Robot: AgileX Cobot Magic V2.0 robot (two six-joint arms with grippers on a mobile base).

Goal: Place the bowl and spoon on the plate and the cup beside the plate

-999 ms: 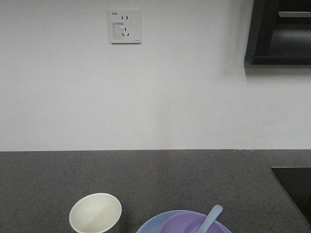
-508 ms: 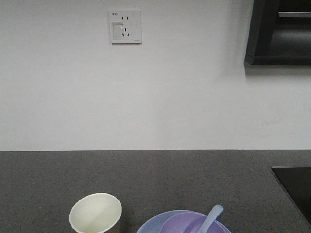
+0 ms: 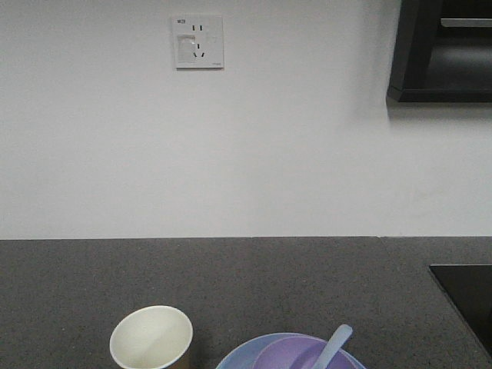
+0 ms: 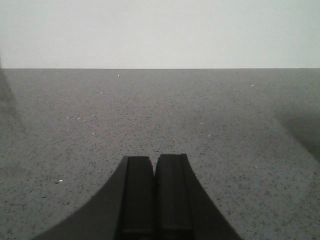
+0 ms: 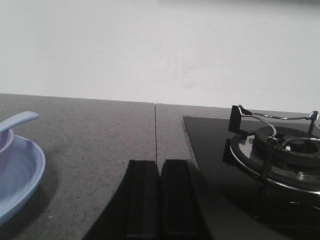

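Observation:
At the bottom edge of the front view a lavender bowl [image 3: 288, 356] sits on the pale blue plate [image 3: 238, 355], with the pale spoon [image 3: 333, 345] leaning in the bowl. The paper cup [image 3: 151, 338] stands upright just left of the plate. The right wrist view shows the plate [image 5: 20, 175], a sliver of the bowl [image 5: 4, 142] and the spoon handle [image 5: 19, 120] at far left. My right gripper [image 5: 160, 165] is shut and empty, to the right of the plate. My left gripper [image 4: 154, 161] is shut, empty, over bare counter.
The dark speckled countertop [image 3: 307, 277] runs back to a white wall with a socket [image 3: 198, 42]. A black glass hob [image 5: 225, 165] with a gas burner [image 5: 280, 150] lies right of the right gripper. A dark cabinet [image 3: 442, 50] hangs at upper right.

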